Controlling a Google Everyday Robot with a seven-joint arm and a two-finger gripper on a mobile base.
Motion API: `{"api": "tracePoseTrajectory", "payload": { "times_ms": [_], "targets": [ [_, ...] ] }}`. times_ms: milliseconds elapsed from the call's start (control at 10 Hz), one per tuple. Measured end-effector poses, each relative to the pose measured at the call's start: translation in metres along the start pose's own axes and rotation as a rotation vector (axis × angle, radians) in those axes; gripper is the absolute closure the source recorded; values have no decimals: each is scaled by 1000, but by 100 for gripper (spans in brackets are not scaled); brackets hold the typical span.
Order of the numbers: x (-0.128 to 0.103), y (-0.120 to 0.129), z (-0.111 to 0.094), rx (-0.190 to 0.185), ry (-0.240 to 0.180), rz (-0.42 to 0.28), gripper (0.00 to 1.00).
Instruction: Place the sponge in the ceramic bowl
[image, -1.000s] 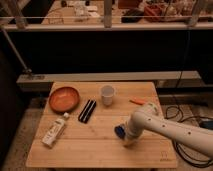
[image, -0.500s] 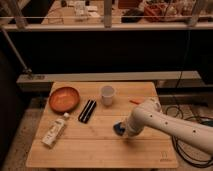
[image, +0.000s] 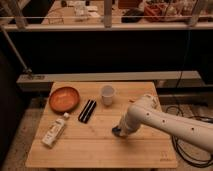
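Two task things: the sponge (image: 116, 132) and the ceramic bowl (image: 64, 98) are well apart.
Sponge place: it is right of the middle, and not in the bowl. I cannot tell whether it is held up.
Sponge look: only a small dark blue patch shows, low and flat. The arm's end hides the rest, so I cannot tell the shape of its edges.
Bowl look: it is wide, shallow and orange-brown, and stands upright near the back left corner. No blue shows inside it.
Gripper: the gripper (image: 123, 128) is at the end of the pale arm, pointing down right at the sponge. I cannot tell whether it is apart or clamped on the sponge.
Why the arm is so: in my judgement it reaches in from the right to handle a soft, low block from above.
Stage: the task is not yet met; this looks like the grasping or lifting of the sponge, and I cannot tell which.
Way to the bowl: the black remote (image: 87, 110) lies between the two, and the white cup (image: 107, 94) stands near, so carrying probably needs some height.
Aside: a white bottle (image: 55, 132) lies at the front left.
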Motion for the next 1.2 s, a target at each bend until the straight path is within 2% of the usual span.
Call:
{"api": "tracePoseTrajectory", "payload": {
  "times_ms": [200,300,500,600,800,900,1000,1200],
  "targets": [
    [-13,-3,-20,8,1,-14,90],
    [-16,-3,-24,12,2,-22,83],
    [-27,-1,-18,18,0,-33,74],
    [-32,-2,-16,23,0,-37,74],
    [-42,-6,-20,29,1,-50,88],
    [-47,-7,-30,29,-2,-54,93],
    [-49,-7,-36,32,-3,-57,93],
    [-61,-11,-34,39,-10,-74,93]
  ]
}}
